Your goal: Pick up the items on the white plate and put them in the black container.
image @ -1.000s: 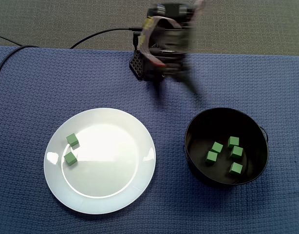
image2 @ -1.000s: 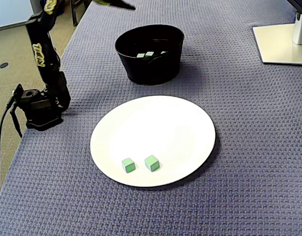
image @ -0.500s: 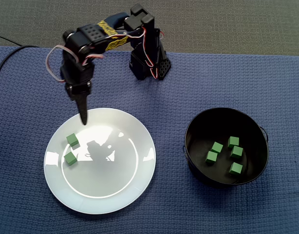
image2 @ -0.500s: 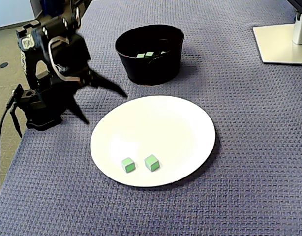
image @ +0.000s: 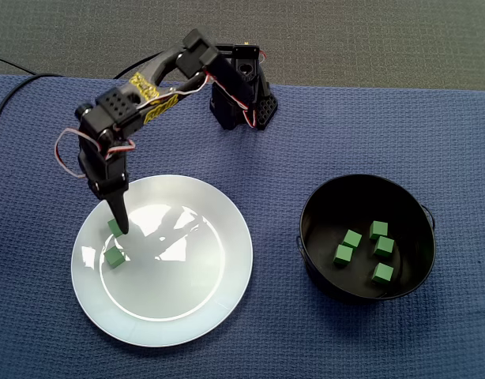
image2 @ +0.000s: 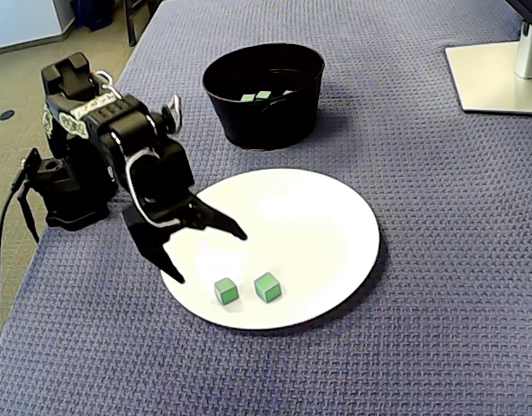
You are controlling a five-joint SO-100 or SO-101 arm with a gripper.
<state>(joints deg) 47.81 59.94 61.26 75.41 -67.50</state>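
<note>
Green cubes (image2: 268, 287) (two) are sitting on the white plate (image2: 335, 217) just ahead of the gripper (image2: 210, 257), which is hovering wide open, holding nothing, so the pick step seems to be starting, calling for lowering around the nearer cube (image2: 224, 291), then closing.

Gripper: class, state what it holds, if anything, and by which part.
Nothing. The gripper is open over the plate; both cubes lie on the plate, untouched.
</note>
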